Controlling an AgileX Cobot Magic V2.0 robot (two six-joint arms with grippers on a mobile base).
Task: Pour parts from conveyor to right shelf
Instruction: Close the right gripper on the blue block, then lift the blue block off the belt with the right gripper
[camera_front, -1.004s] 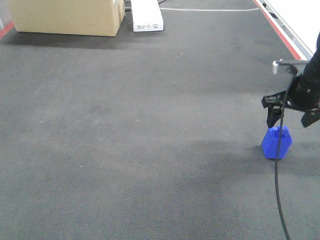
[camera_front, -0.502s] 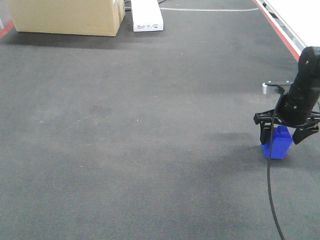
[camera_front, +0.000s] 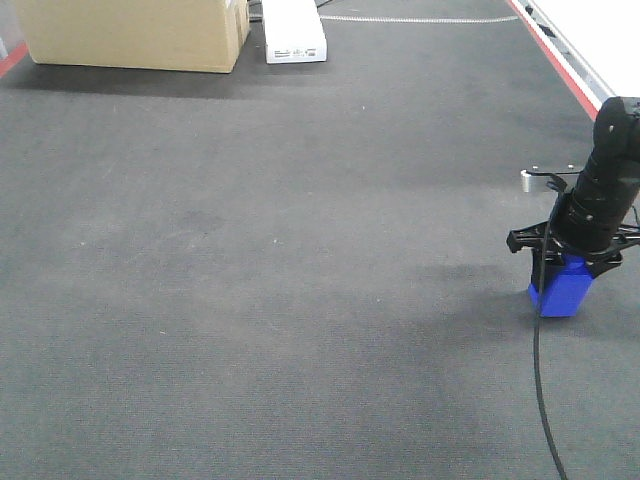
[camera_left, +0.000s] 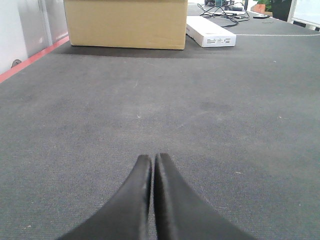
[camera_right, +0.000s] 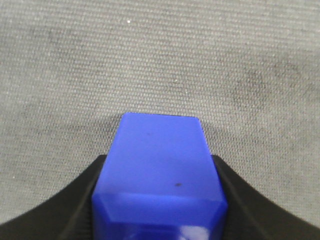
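Observation:
A small blue block (camera_front: 562, 287) stands on the dark grey belt (camera_front: 280, 250) at the far right. My right gripper (camera_front: 565, 262) has come down over it from above, one black finger against each side. In the right wrist view the blue block (camera_right: 160, 165) fills the gap between the fingers of the right gripper (camera_right: 159, 159), both pressed to its sides. My left gripper (camera_left: 151, 160) is shut and empty, low over the belt, and shows only in the left wrist view.
A cardboard box (camera_front: 135, 30) and a flat white box (camera_front: 294, 28) stand at the far edge. A red line (camera_front: 560, 60) marks the right border. A black cable (camera_front: 545, 380) hangs from the right arm to the front edge.
My right gripper has dropped from above the blue block onto it, and its fingers have closed in against the block's sides. The block has turned slightly.

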